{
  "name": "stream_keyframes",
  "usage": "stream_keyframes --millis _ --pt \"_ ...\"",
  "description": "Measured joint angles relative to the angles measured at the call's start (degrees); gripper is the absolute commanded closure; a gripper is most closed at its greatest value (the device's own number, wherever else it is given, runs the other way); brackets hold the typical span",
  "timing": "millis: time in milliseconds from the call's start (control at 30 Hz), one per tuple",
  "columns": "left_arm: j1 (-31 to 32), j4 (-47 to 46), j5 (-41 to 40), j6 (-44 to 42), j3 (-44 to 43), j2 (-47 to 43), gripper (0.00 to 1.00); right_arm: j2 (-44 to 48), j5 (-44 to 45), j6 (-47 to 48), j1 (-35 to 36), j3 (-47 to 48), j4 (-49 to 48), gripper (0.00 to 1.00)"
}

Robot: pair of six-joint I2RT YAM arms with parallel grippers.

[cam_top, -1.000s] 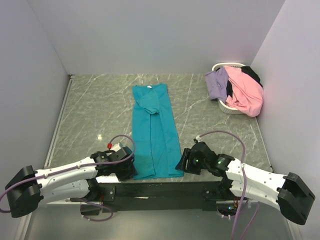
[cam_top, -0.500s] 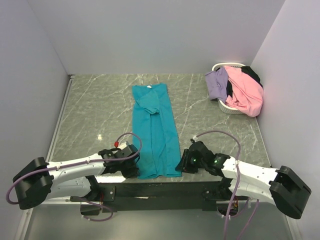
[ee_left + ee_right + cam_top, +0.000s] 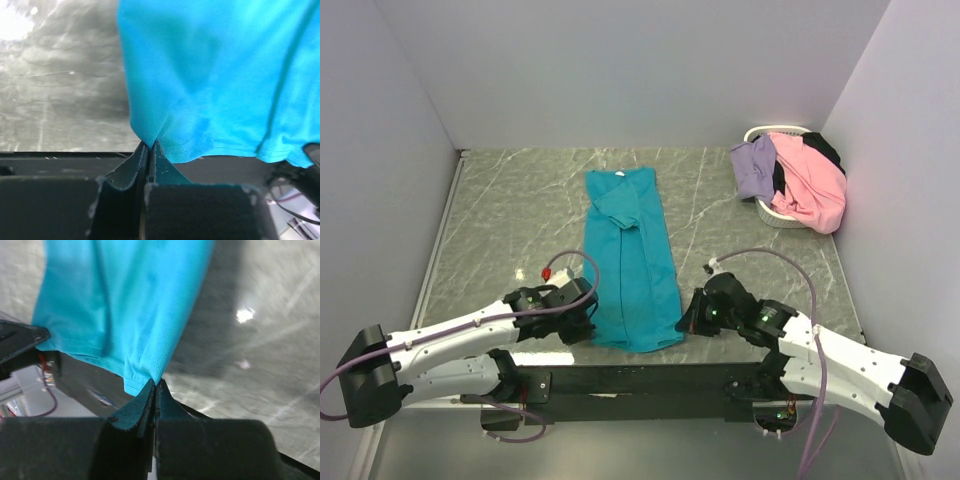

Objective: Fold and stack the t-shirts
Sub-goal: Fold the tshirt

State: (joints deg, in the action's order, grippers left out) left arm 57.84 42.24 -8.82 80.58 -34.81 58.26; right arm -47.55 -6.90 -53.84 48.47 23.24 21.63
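A teal t-shirt (image 3: 628,255) lies folded into a long strip down the middle of the marble table (image 3: 520,220), collar at the far end. My left gripper (image 3: 588,322) is shut on the near left corner of its hem (image 3: 149,139). On the other side, my right gripper (image 3: 686,322) is shut on the near right hem corner (image 3: 155,376). Both corners are lifted slightly off the table and the hem sags between them. More t-shirts, lavender (image 3: 754,166), pink (image 3: 810,185) and black (image 3: 823,148), hang over a white basket (image 3: 772,213) at the far right.
Grey walls enclose the table on the left, back and right. The black mounting bar (image 3: 650,378) with both arm bases runs along the near edge. Purple cables loop over each arm.
Both grippers went from open to shut on the teal shirt's near hem corners. The hem has risen and pulled a little away from the table's near edge.
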Motion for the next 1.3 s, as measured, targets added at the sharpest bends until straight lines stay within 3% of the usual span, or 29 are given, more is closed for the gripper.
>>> stream_keyframes --millis 333,700,967,1300 --pt "-1.8 2.8 -3.2 -3.3 -8.2 6.4 0.99 -9.2 0.4 5.6 -1.4 9.7 1.9 1.00" --pt "-18.7 -2.3 -2.9 -15.4 -17.2 17.8 0.99 -26.2 -2.8 15.5 -12.5 22.4 1.1 1.00" --pt "-24.3 -6.3 -1.2 -22.8 -24.7 31.2 0.99 -39.5 -6.8 21.5 -17.8 32.4 0.7 1.00" --pt "-29.9 -7.4 0.4 -27.9 -31.3 38.9 0.99 -51.3 -10.6 25.7 -23.0 44.4 1.0 1.00"
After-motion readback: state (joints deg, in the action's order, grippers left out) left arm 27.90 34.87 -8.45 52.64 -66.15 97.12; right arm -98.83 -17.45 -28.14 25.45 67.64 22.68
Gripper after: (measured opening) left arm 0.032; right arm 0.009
